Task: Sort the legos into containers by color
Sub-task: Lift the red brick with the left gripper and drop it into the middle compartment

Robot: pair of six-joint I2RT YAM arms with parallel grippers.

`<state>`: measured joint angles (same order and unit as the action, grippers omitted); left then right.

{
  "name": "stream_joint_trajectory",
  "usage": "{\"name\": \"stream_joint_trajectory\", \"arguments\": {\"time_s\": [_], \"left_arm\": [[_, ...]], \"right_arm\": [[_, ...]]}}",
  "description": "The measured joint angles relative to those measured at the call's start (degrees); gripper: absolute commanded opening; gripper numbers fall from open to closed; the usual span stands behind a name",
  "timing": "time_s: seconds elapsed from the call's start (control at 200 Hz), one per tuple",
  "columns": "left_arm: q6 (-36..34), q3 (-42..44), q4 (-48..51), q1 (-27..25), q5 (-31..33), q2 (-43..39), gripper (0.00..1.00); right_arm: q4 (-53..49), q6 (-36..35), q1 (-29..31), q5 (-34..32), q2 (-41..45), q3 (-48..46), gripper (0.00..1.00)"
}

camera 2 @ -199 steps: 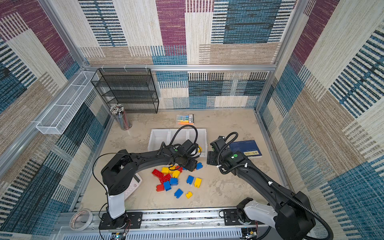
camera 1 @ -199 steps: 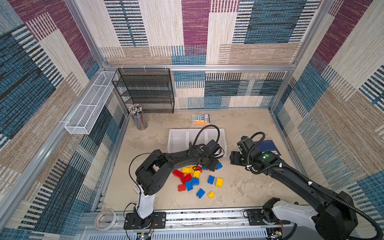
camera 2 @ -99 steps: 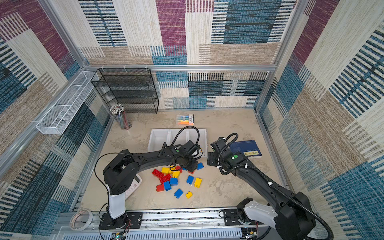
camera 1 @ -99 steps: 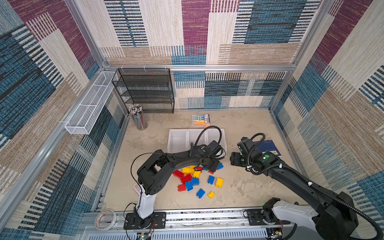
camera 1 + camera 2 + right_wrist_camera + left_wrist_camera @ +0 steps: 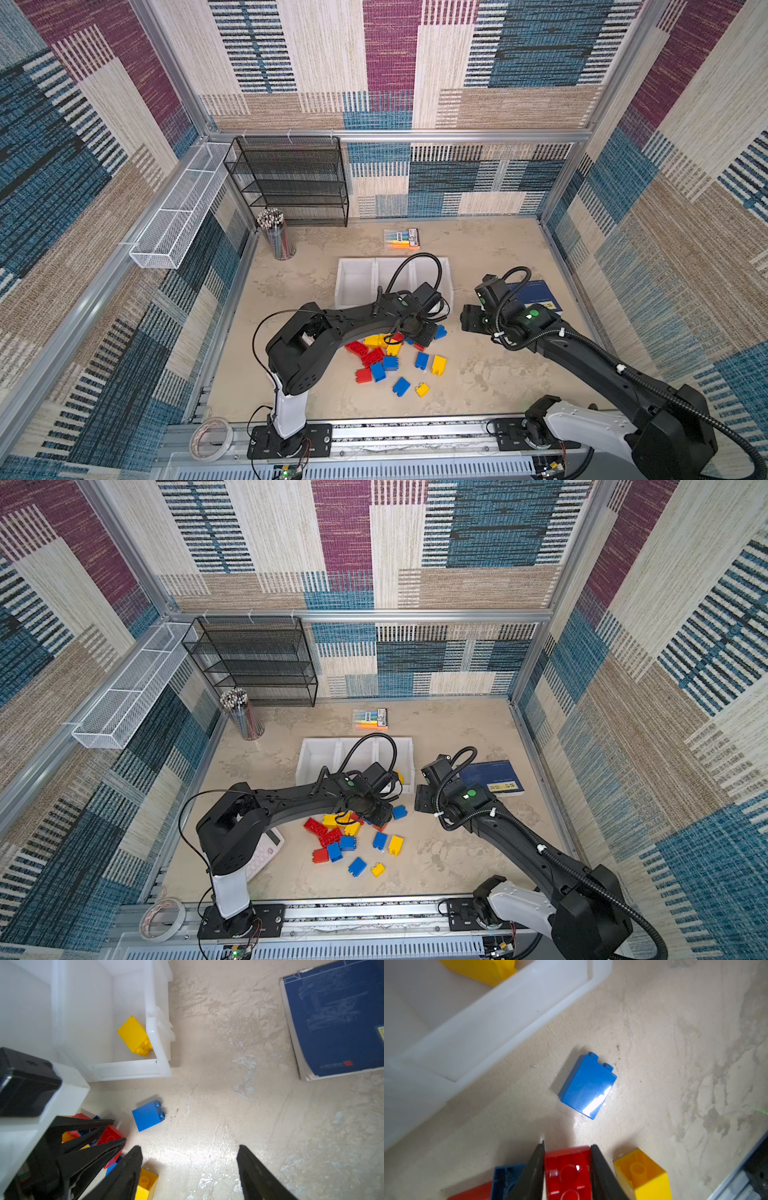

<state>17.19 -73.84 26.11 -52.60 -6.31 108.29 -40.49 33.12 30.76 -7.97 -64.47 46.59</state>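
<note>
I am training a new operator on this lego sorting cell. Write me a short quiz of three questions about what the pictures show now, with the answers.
1. Which colour is the gripped lego between the left jaws? A) blue B) red C) yellow
2. True or false: the right jaws stand open and grip nothing.
3. Fill in: the loose lego lying inside the white bin is ____.
Key: 1 B; 2 true; 3 yellow.
</note>
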Motion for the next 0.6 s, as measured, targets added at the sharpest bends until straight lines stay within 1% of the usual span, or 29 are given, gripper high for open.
{"name": "stream_joint_trajectory", "arguments": {"time_s": [0.14,0.22,0.441,0.601], "left_arm": [[0.0,-1.8,0.5,0.7,-0.3,-2.3,0.26],[0.0,-3.1,0.7,2.3,-1.3,-3.8,0.26],[-1.3,-6.8,0.7,10.9,-1.2,-6.2,0.26],[-4.2,-11.9,1.1,16.8,-0.9,-2.4,0.25]], "right_arm": [[-0.7,0.0,0.0,-0.2,0.0,1.3,0.75],[-1.0,0.0,-0.1,-0.2,0.0,2.3,0.74],[-1.4,-0.3,-0.3,-1.3,0.0,3.8,0.74],[-1.7,-0.2,-0.4,-1.5,0.2,3.6,0.73]]}}
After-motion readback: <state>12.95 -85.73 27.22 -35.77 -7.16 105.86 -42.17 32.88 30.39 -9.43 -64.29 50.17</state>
